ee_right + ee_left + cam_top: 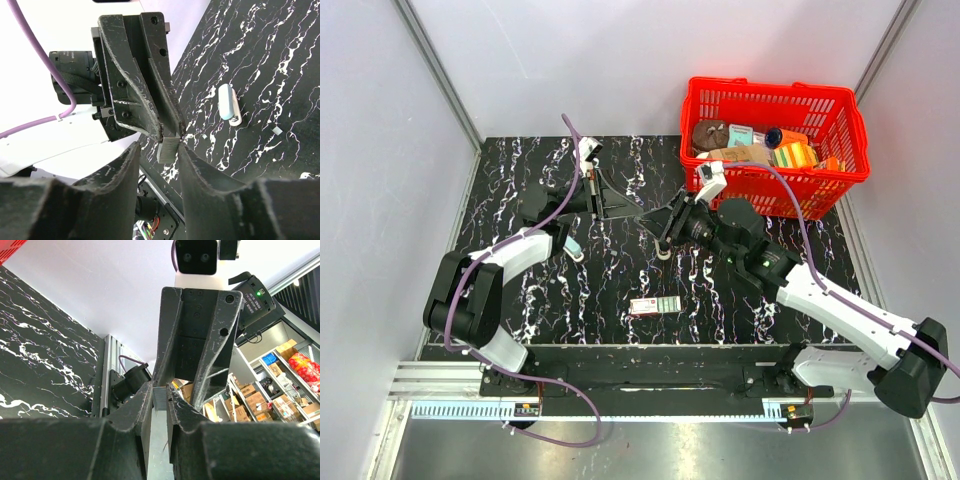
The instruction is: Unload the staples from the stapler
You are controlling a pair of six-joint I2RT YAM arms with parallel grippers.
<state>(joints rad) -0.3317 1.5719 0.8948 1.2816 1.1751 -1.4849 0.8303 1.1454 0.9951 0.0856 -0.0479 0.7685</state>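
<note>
Glossy black marbled table; red plastic lattice basket; scuffed matt hands.

Black-and-white arms, purple cables

Left gripper and right gripper meeting tip to tip mid-table, blocking passage between. Red basket crowding far right corner. Pink-green box lying near front edge; marble table lying open far left.

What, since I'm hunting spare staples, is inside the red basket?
The basket holds a brown round lump, a teal box and yellow-orange blocks; whatever lies beneath them is covered.
</note>
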